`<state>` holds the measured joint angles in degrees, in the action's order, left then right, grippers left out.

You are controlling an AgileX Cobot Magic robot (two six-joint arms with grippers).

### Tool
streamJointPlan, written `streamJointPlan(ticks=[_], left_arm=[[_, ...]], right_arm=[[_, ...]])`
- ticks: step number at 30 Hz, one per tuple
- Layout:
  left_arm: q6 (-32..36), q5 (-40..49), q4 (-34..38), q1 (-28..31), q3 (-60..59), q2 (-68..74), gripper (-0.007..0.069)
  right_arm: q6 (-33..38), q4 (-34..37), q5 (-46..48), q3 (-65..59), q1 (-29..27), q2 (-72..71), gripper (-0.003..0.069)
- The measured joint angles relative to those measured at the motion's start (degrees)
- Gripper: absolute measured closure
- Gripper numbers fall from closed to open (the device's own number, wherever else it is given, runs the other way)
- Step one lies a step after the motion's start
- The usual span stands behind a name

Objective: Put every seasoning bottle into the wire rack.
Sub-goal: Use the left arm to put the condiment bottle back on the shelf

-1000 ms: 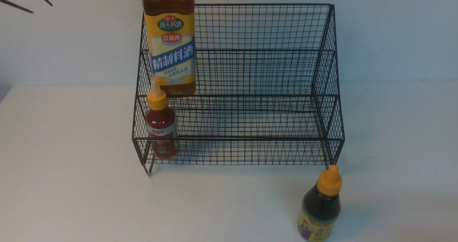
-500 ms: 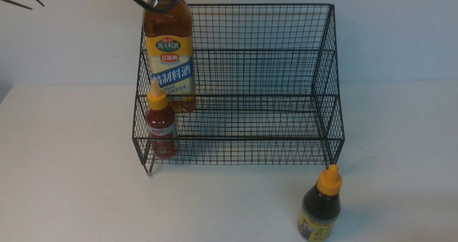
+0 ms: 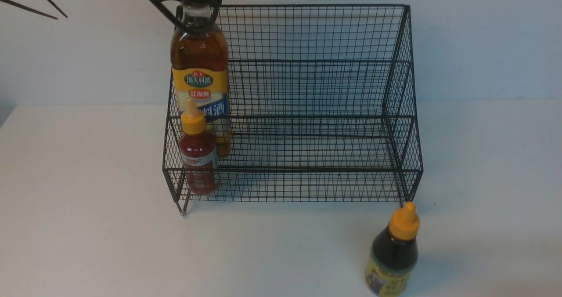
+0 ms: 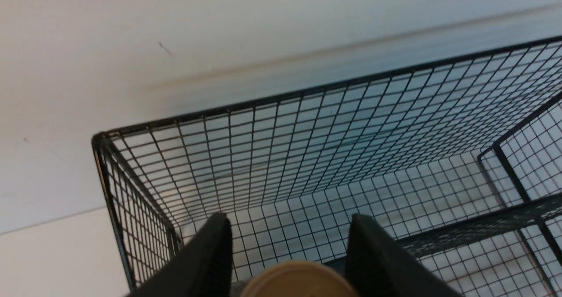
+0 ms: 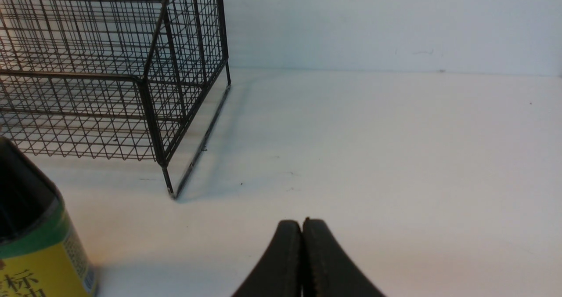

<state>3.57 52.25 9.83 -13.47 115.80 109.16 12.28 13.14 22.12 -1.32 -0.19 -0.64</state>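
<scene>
The wire rack (image 3: 316,90) stands on the white counter (image 3: 88,222) against a pale wall, its stepped tiers rising toward 12 o'clock in the front view.

The amber bottle (image 3: 199,81) stands upright inside the rack at its 10 o'clock corner, just beside the left side mesh and behind the lowest tier. Its base shows through the wire just behind the red bottle (image 3: 198,156); whether that base rests on the shelf cannot be told. The left tool (image 4: 290,244) reaches in from 12 o'clock and has the bottle by the neck. In the left wrist view its two dark fingers (image 4: 210,257) stand partly spread on either side of the gold cap (image 4: 298,281), with the rack's rear mesh beyond them.

The red bottle stands upright in the lowest front tier at the rack's 8 o'clock corner, its yellow nozzle rising above the front rail.

The dark bottle (image 3: 393,253) stands upright on the counter outside the rack, at 5 o'clock from it, near the front right foot.

The right tool (image 5: 302,253) has its fingers pressed together with nothing between them. It hangs low over bare counter, with the dark bottle and the rack's right end toward 9 and 10 o'clock from it.
</scene>
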Motion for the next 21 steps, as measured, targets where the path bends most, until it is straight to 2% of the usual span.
streamJointPlan(ticks=[21], left_arm=[[-0.2, 7.3, -3.2, 0.0, 0.8, -0.2, 0.0323]], right_arm=[[0.0, 0.0, 0.0, 0.0, 0.0, 0.0, 0.0666]])
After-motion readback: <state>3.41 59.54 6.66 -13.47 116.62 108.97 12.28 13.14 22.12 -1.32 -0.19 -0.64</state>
